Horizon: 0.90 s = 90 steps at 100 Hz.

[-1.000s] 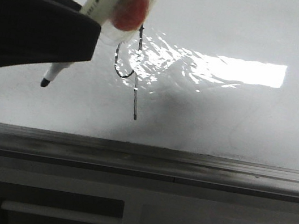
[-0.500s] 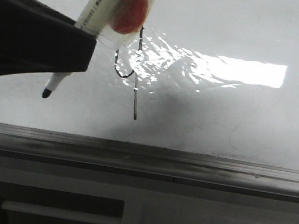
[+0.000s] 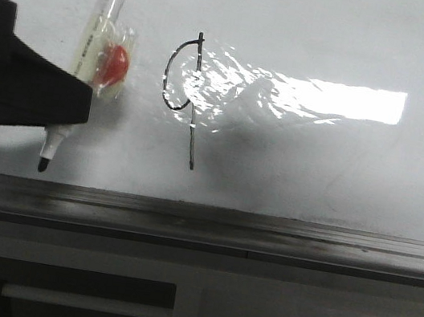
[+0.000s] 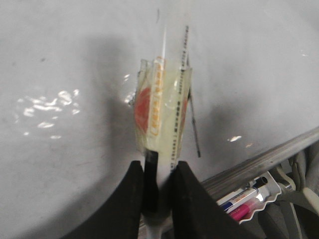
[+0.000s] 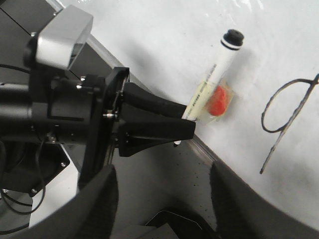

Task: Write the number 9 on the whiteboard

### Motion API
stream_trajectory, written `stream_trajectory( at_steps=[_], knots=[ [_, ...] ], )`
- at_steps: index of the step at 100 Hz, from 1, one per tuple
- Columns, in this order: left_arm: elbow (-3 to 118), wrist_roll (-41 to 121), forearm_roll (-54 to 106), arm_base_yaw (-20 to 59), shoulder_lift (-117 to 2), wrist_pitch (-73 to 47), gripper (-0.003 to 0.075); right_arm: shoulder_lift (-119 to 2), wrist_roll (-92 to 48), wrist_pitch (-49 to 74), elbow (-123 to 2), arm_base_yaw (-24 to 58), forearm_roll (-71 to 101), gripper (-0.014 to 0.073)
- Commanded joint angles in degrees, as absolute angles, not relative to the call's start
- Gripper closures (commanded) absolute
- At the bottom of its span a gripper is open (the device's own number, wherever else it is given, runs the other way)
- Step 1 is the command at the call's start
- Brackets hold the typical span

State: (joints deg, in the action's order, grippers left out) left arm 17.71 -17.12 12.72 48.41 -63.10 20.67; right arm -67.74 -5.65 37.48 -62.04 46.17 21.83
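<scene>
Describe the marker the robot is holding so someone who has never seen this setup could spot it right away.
Start at the whiteboard, the glossy white surface with a glare patch. Left of the black number 9 drawn on it, the left gripper clamps a marker pen, tip pointing down at the grey rail. Its white barrel has a red blob taped on in clear plastic, unlike the pens lying in the tray.

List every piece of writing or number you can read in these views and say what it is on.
"9": hand-drawn black number 9 on the whiteboard.
Print along the marker pen barrel, held by the left gripper: too small and blurred to read.
</scene>
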Motion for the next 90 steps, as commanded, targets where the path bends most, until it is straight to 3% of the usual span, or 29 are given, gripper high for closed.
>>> stream_trajectory(
  at_steps=[1,73,80,90],
  knots=[
    [19.3,-17.4,17.9,48.5,-64.7,26.4,0.0741,-66.5,-6.4,33.9,-63.9,46.3,22.9,0.0236],
    [19.3,-17.4,20.7,48.5,-66.3,28.4,0.0737,-66.5,-6.4,34.7,-63.9,46.3,22.9,0.0236],
    [19.3,-17.4,20.7,48.5,-66.3,28.4,0.07,-66.5,-6.4,34.7,-63.9,46.3,22.9,0.0236],
    [19.3,-17.4,20.7,48.5,-66.3,28.4,0.0565,-66.5,-6.4,34.7,-63.9,46.3,22.9,0.0236]
  ],
)
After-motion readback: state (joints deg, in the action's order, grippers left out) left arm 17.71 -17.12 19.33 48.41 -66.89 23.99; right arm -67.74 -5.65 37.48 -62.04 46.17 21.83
